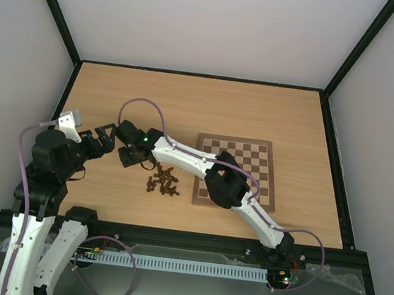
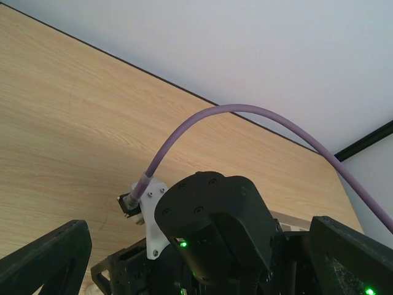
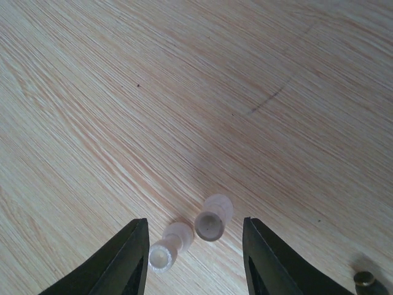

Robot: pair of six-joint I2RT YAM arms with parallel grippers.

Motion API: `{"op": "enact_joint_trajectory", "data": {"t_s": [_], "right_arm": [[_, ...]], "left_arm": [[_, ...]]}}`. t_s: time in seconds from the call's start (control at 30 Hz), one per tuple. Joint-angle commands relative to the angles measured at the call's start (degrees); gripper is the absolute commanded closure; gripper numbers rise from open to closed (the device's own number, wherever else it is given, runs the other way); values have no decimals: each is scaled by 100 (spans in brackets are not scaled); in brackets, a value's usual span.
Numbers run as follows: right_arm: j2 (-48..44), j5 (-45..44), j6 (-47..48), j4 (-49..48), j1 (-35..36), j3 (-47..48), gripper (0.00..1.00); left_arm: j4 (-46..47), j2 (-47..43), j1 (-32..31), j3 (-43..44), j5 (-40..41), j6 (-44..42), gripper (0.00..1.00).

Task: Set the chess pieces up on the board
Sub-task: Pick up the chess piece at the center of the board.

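Straddling two pale chess pieces (image 3: 212, 220) that stand upright on the counter (image 1: 188, 104), the right pincer (image 3: 195, 246) stands parted, grasping nothing; dark chess pieces (image 1: 163, 181) sit heaped just left of the board (image 1: 241, 163); the left pincer (image 1: 104, 139), spread wide and released, hovers further left

The board (image 1: 235, 172) lies flat on the table (image 1: 293, 116), right of its middle and towards the near edge, with light and dark squares inside a brown frame. A heap of dark brown chess pieces (image 1: 163, 181) sits just off its near left corner. Two pale pieces (image 3: 213, 218) stand upright, just beside each other, on bare wood between my right fingers (image 3: 129, 264). One dark piece (image 3: 364, 279) lies near them.
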State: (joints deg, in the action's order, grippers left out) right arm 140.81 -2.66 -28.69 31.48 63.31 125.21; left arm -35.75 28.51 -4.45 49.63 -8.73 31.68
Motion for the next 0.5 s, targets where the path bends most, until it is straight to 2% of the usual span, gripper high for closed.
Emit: {"op": "enact_joint_trajectory", "data": {"t_s": [0.0, 0.47], "right_arm": [[199, -131, 30, 296, 34, 284, 57], [380, -257, 30, 327, 32, 407, 70]], "left_arm": [[-82, 28, 32, 109, 9, -92, 1], [-47, 66, 32, 91, -14, -105, 0]]}}
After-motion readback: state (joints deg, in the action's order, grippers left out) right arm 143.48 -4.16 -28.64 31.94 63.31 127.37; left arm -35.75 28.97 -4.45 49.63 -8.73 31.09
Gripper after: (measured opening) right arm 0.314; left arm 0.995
